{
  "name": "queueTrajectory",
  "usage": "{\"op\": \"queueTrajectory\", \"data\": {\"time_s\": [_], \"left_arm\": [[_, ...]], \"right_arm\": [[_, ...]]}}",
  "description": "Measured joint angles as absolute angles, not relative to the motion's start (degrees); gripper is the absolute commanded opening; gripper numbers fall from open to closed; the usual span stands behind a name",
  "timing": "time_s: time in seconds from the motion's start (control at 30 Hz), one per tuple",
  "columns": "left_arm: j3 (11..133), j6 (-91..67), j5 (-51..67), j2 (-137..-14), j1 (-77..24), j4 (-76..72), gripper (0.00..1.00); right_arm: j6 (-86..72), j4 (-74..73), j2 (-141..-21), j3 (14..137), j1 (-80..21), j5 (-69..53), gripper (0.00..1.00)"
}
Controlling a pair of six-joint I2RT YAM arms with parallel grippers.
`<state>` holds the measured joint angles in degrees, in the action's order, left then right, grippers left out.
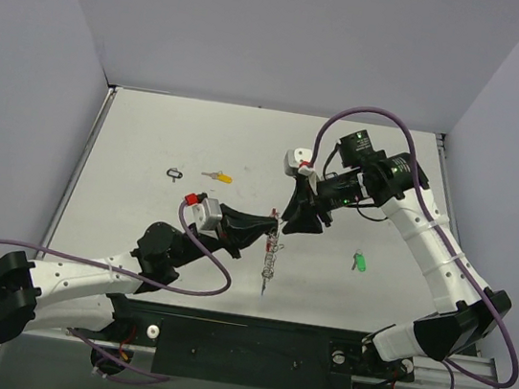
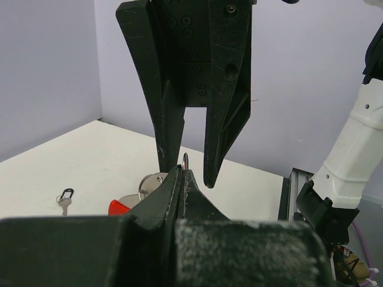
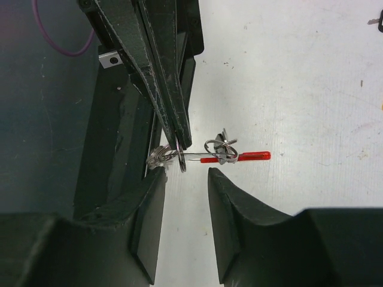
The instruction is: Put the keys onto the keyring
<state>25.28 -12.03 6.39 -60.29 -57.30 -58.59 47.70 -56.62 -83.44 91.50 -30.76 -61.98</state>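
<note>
On the pale table (image 1: pixel 152 131), boxed by 3 lavender walls (image 1: pixel 263 31), the left gripper (image 1: pixel 272 229) clenches the keyring (image 1: pixel 270 264), whose chain trails toward the near edge. The right gripper (image 3: pixel 187 174) stands parted just beside the ring, grasping nothing. A green key (image 1: pixel 360 262) and a yellow key (image 1: pixel 215 177) lie well apart on the surface.

One yellow key (image 1: pixel 216 176), one green key (image 1: pixel 360 262), one keyring (image 1: pixel 271 254), one black loop (image 1: pixel 176 173)

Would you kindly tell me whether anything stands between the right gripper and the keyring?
Nothing visible does. The right gripper faces the keyring across a bare gap; the left gripper clamps it from the opposite side.
</note>
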Motion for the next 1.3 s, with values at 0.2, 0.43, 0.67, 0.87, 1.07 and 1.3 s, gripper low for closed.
{"op": "queueTrajectory", "data": {"time_s": [0.2,0.43,0.67,0.87,1.07,1.3], "left_arm": [[25.32,-12.05,6.39,-60.64,-57.28,-58.65,0.0],[25.61,-12.08,6.39,-60.99,-57.3,-58.7,0.0],[26.13,-12.53,6.66,-61.71,-57.32,-58.83,0.0],[26.17,-13.23,6.68,-61.91,-57.32,-58.65,0.0],[26.28,-14.63,7.38,-61.3,-56.73,-55.68,0.25],[29.39,-14.22,9.82,-55.94,-55.64,-44.4,0.4]], "right_arm": [[47.09,-56.53,-83.44,91.5,-30.81,-62.59,0.24],[46.46,-56.38,-83.44,91.5,-30.98,-63.46,0.19],[46.3,-56.14,-83.44,91.5,-31.46,-63.46,0.0],[45.84,-55.83,-83.44,91.53,-31.88,-61.98,0.0],[45.34,-55.88,-83.35,91.53,-33.34,-58.02,0.0],[45.23,-56.14,-83.35,91.53,-34.7,-54.96,0.0]]}}
